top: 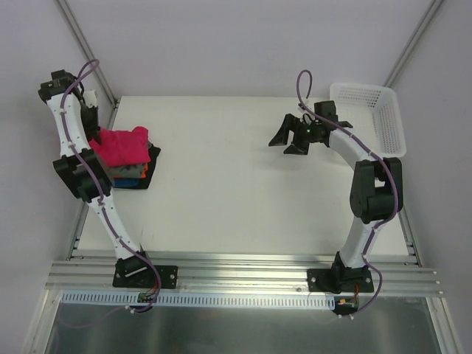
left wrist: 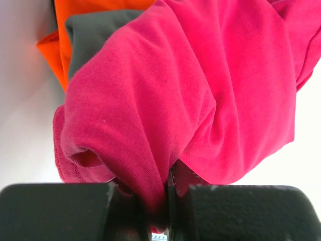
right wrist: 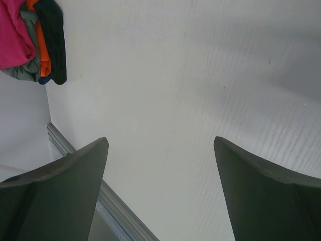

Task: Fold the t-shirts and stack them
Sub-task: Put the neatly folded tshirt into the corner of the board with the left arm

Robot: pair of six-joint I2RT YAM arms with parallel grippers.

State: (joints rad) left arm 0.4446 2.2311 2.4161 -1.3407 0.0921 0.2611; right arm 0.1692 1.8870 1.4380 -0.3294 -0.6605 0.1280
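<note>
The magenta-red t-shirt (top: 122, 145) lies bunched on top of a stack of folded shirts (top: 135, 174) at the table's left edge; grey, orange, blue and black layers show under it. My left gripper (top: 96, 139) is shut on a fold of the magenta-red shirt (left wrist: 200, 85), with the cloth pinched between the jaws. The grey shirt (left wrist: 93, 35) and the orange shirt (left wrist: 75, 12) show beneath it. My right gripper (top: 290, 137) is open and empty above the table's middle right. In the right wrist view the stack (right wrist: 30, 40) sits at the top left.
A white plastic lattice basket (top: 372, 114) stands at the back right corner. An aluminium rail (top: 243, 269) runs along the table's near edge. The table's left edge lies just beside the stack.
</note>
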